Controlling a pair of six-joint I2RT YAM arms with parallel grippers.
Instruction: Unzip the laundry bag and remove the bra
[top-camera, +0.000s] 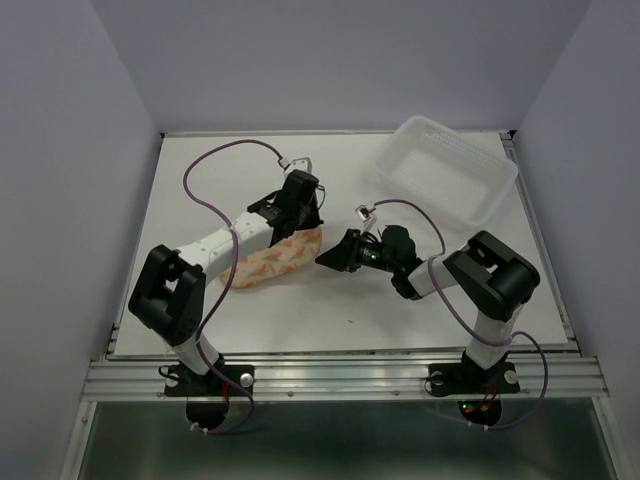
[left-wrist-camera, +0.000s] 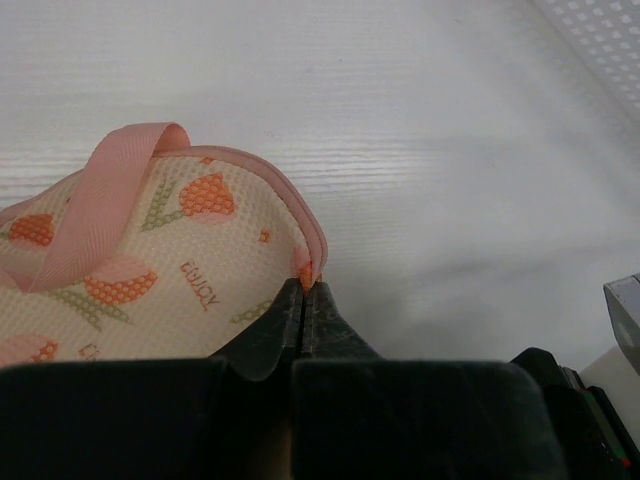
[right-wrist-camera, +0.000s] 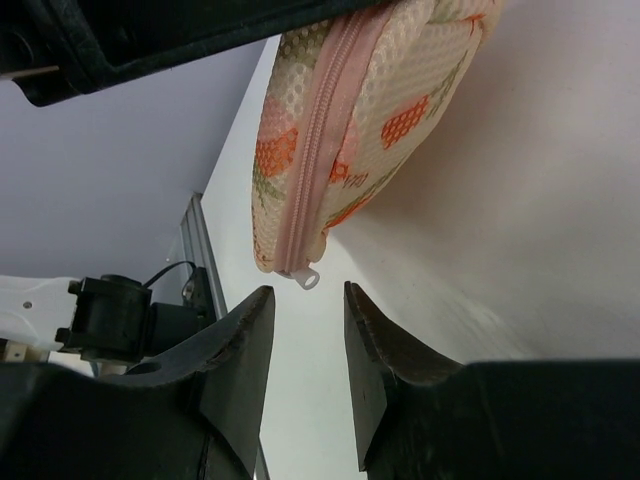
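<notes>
Near the middle of the table (top-camera: 300, 310) the laundry bag (top-camera: 275, 262) lay at a slant, printed side up, with its far end under my left claw (left-wrist-camera: 303, 295). From the left wrist camera I saw that claw fully closed. Its two dark fingers (left-wrist-camera: 275, 330) met tip to tip, and the pink rim (left-wrist-camera: 305, 218) of the bag was nipped between them at the curve of its end. A pink loop (left-wrist-camera: 95, 205) lay folded over the printed cloth just beside that spot. The pinched end was raised off the table.

My right claw (right-wrist-camera: 307, 295) faced the same end of the bag from the other side, low over the table. Its fingers stood apart by a modest gap and held nothing. The small pale pull tab (right-wrist-camera: 305, 277) of the zipper (right-wrist-camera: 320, 130) hung just beyond the fingertips, in line with the gap, touching neither finger as far as I could see. Along the stretch that the right wrist camera showed, the zipper was shut, so the inside of the bag was hidden from me.

From overhead, the two claws sat near each other at that one end of the bag. At the far right corner of the table stood a clear plastic tub (top-camera: 450, 165), well apart from the bag and from both claws.
</notes>
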